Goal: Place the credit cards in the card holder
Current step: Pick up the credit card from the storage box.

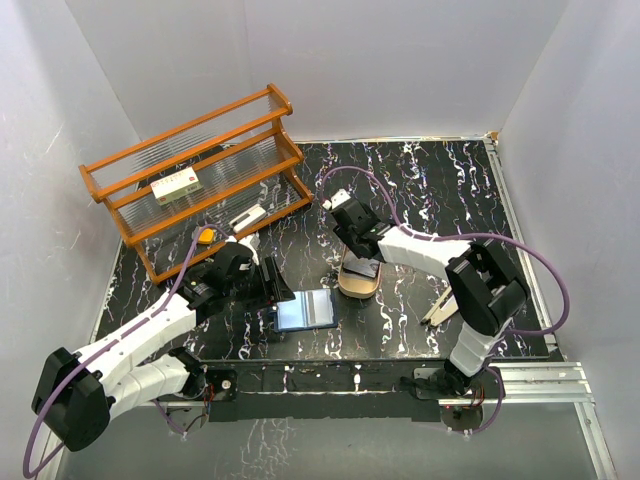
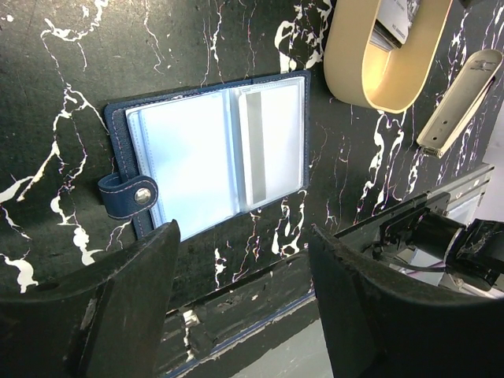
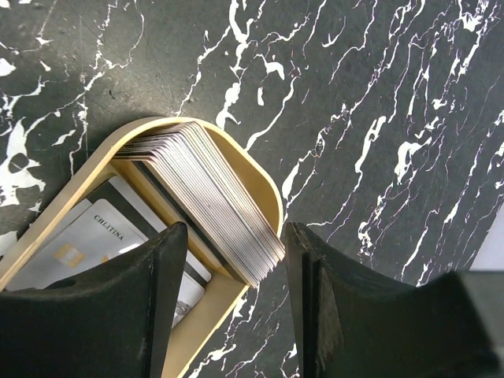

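The card holder (image 1: 305,310) lies open near the front of the table, navy outside with clear pockets inside; it also shows in the left wrist view (image 2: 209,157). My left gripper (image 1: 272,287) is open and empty just left of it, above the table's front edge (image 2: 244,307). The credit cards (image 3: 209,197) are a stack standing on edge in the oval tan tray (image 3: 206,331), with a few flat cards (image 3: 87,244) beside it. My right gripper (image 3: 234,240) is open, with a finger on either side of the stack's corner, holding nothing. It hovers over the tray (image 1: 358,288).
A wooden rack (image 1: 200,175) stands at the back left with a white box with red marks (image 1: 175,185) on it. A small white item (image 1: 247,218) and an orange item (image 1: 206,236) lie behind its lowest front rail. A tan clip-like piece (image 1: 440,302) lies right of the tray.
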Action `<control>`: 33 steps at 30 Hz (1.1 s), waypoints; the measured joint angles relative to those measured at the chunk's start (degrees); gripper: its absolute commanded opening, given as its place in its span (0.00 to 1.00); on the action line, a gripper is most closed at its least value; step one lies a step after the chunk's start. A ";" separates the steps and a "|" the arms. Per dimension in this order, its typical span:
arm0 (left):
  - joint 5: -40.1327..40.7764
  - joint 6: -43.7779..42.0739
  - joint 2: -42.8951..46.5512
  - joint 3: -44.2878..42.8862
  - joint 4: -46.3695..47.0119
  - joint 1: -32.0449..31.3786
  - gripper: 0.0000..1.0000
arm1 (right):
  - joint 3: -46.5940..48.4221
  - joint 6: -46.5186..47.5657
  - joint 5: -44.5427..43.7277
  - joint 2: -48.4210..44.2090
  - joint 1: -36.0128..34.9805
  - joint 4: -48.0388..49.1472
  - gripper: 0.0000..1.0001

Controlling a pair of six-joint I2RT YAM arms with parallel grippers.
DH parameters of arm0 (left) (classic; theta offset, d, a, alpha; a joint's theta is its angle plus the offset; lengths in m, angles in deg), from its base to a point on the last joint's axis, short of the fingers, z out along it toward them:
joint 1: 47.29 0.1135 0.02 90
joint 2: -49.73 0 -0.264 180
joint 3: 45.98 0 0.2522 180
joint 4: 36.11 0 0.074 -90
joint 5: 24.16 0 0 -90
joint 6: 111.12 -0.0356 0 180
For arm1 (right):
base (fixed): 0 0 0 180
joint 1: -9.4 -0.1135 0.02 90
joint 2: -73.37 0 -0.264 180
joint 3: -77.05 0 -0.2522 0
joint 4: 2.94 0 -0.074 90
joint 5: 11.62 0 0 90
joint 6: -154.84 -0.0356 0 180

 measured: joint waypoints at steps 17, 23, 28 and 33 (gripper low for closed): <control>-0.20 0.00 1.20 0.81 0.74 -0.04 0.65 | 0.68 0.57 -2.01 1.53 0.13 -1.07 0.33; -0.15 0.00 1.22 0.81 0.76 -0.04 0.65 | 1.01 0.55 -2.21 1.53 0.15 -1.22 0.27; 0.09 -0.02 1.22 0.85 0.70 -0.04 0.65 | 1.86 0.52 -2.38 1.53 0.15 -1.84 0.25; 0.66 -0.02 1.33 1.53 0.35 -0.04 0.65 | 2.60 0.37 -2.40 1.51 0.15 -2.91 0.19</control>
